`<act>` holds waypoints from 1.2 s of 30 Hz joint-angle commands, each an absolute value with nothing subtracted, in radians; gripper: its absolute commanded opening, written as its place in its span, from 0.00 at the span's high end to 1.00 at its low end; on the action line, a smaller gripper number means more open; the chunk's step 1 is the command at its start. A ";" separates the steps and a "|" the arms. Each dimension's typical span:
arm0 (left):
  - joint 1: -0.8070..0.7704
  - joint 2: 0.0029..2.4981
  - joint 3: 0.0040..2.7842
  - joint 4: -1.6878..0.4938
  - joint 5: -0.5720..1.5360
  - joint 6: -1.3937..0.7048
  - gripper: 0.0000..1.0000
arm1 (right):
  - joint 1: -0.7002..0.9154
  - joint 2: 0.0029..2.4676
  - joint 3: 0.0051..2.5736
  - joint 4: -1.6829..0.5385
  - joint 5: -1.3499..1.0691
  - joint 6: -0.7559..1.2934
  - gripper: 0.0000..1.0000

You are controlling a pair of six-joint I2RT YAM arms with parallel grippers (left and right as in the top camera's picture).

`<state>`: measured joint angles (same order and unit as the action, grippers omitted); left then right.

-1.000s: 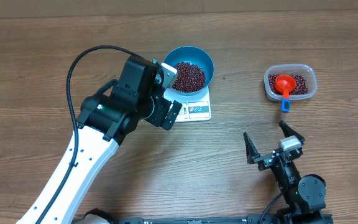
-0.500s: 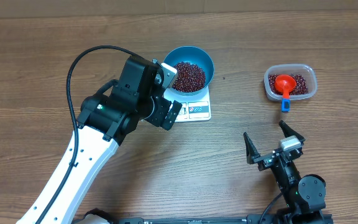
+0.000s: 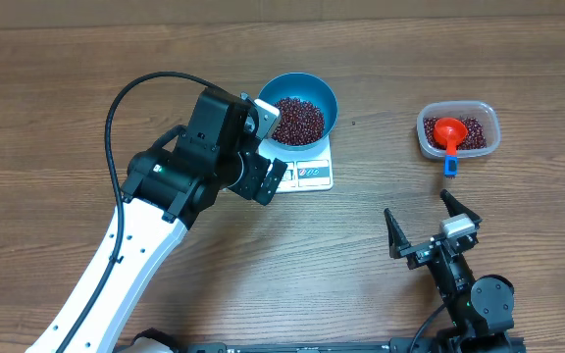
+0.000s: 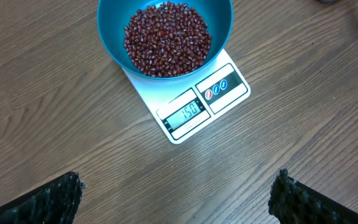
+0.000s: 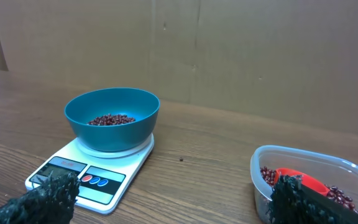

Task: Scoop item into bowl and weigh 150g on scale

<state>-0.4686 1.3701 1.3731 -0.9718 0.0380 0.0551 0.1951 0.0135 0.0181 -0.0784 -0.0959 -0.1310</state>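
Observation:
The blue bowl stands on the white scale and holds a heap of dark red-brown beans. In the left wrist view the bowl and its beans sit on the scale, whose display reads 150. My left gripper hovers open just left of the scale, with nothing between its fingers. My right gripper stands open near the table's front right, empty, facing the bowl and scale.
A clear plastic tub at the right holds more beans and a red scoop with a blue handle. It shows in the right wrist view as the tub with the scoop. One stray bean lies on the wood.

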 commanded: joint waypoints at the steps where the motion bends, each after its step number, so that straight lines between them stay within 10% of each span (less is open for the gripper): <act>1: -0.465 1.369 1.370 -0.968 0.042 0.045 0.00 | 0.187 0.003 0.008 -0.076 -0.083 -0.124 0.00; 36: -0.293 0.690 1.308 -1.158 0.052 -0.045 0.00 | 0.187 0.003 0.008 -0.076 -0.083 -0.124 0.00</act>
